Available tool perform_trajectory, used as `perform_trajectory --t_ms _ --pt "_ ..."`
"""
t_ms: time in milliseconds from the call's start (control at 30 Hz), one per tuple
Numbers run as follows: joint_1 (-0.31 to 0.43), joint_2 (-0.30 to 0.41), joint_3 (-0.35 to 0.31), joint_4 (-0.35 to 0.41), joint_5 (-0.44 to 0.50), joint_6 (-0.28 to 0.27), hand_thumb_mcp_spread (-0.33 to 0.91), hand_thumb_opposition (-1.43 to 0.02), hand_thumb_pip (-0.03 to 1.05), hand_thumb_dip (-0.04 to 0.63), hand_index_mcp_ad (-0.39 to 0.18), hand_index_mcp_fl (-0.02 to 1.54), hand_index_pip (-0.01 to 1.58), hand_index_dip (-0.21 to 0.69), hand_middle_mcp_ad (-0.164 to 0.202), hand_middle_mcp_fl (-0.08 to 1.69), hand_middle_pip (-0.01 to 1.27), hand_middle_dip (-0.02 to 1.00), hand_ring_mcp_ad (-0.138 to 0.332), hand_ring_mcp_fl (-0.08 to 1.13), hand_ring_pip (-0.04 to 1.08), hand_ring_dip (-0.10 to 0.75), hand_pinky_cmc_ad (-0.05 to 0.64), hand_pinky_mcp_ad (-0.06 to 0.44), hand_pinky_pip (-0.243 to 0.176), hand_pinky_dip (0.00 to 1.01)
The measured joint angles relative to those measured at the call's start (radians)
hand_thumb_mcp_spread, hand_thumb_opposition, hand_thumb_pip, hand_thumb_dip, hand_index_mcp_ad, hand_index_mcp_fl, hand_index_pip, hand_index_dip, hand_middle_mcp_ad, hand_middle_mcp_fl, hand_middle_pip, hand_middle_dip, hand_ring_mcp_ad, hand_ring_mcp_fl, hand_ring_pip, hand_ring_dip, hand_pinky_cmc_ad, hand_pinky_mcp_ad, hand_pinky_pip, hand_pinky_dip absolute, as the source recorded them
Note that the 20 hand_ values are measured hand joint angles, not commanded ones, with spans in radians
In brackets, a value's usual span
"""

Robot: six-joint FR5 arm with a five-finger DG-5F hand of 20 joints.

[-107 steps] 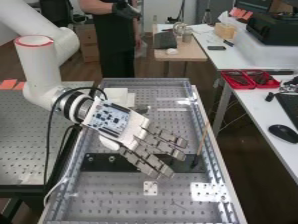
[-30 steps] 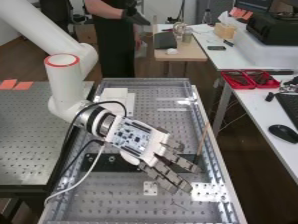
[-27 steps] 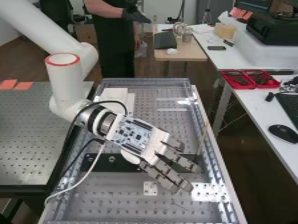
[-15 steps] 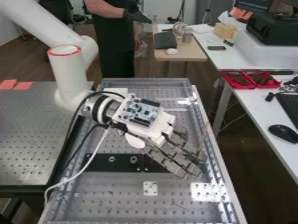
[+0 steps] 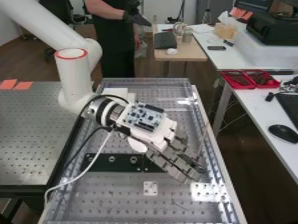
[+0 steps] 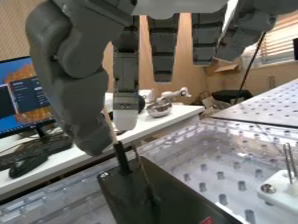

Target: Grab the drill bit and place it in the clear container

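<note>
Floor [image 5: 149, 92]: brown, beside and under the white desk [image 5: 258, 107]. Wooden table [image 5: 193, 54]: beyond the desk, near the back of the room. Office chair [image 5: 58, 14]: across the floor from the desk. Pale wall [image 5: 10, 35]: well apart from the desk. Ribbed wooden wall [image 6: 13, 27]: behind the desk. Window [image 6: 286, 32]: beyond the desk; slatted blind, bright light between slats.

Room lies above the black plate [image 6: 183, 200], but a thin rod [image 6: 112, 129] stands up
</note>
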Motion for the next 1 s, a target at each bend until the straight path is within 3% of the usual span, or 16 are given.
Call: perform_trajectory --t_ms 233,567,633,800,1000 --pt "-0.005 -0.003 0.001 0.0 -0.005 0.015 0.53 -0.86 0.49 0.3 -0.072 0.3 1.2 0.461 0.091 0.22 0.14 0.19 0.236 0.06 0.1 -0.047 0.278 0.176 -0.098 0.12" --pt "-0.013 -0.015 0.005 0.006 -0.016 -0.018 0.54 -0.87 0.48 0.298 -0.072 0.3 1.19 0.457 0.094 0.23 0.14 0.19 0.227 0.07 0.1 -0.047 0.29 0.171 -0.101 0.12" --pt "-0.015 -0.017 0.007 0.005 -0.02 -0.02 0.55 -0.86 0.49 0.311 -0.073 0.31 1.19 0.457 0.075 0.24 0.14 0.19 0.227 0.07 0.1 -0.047 0.29 0.171 -0.101 0.12" --pt "-0.018 -0.021 0.009 0.003 -0.024 -0.024 0.54 -0.86 0.51 0.314 -0.073 0.31 1.19 0.457 0.075 0.24 0.14 0.19 0.227 0.07 0.1 -0.047 0.29 0.173 -0.098 0.12" --pt "-0.024 -0.029 0.017 -0.005 -0.033 -0.028 0.55 -0.88 0.51 0.339 -0.082 0.38 1.15 0.456 0.075 0.25 0.13 0.19 0.215 0.08 0.09 -0.038 0.293 0.164 -0.098 0.13"
